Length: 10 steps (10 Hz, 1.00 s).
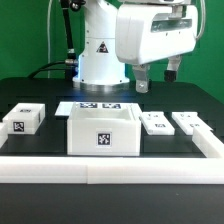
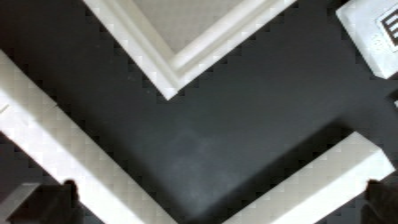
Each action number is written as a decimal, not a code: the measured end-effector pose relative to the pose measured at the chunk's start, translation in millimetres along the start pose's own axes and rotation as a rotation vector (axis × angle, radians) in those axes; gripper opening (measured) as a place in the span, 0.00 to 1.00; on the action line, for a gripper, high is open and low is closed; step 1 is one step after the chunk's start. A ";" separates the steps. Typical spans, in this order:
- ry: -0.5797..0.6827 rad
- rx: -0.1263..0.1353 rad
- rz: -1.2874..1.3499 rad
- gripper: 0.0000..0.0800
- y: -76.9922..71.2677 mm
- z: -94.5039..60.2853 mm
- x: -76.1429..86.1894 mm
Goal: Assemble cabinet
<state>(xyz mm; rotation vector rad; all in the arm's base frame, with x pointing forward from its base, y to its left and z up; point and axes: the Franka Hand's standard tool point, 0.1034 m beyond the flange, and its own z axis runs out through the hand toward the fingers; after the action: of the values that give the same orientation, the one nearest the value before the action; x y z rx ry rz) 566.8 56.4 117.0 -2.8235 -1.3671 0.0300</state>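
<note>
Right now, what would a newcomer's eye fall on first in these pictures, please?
The open white cabinet box sits mid-table, tag facing front. The gripper hangs open and empty at the exterior view's upper right, two small panels lying below; a block lies at that view's left.

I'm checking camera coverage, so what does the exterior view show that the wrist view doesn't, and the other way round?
Exterior view only: the arm, the whole cabinet box, the block, the marker board. Wrist view only: the table patch right beneath the open gripper, seen close. Both: what looks like a box corner, the border rail, a tagged panel.
</note>
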 end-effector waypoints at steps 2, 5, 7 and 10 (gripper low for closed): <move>0.000 0.000 0.000 1.00 0.0 0.0 0.0; 0.008 -0.009 -0.058 1.00 2.6 1.0 -1.4; 0.020 -0.029 -0.231 1.00 13.0 11.0 -21.9; 0.007 -0.048 -0.434 1.00 17.6 16.6 -32.3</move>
<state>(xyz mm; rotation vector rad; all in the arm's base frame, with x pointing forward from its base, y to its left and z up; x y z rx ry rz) 560.2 20.1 100.7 -2.4914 -1.9651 -0.0157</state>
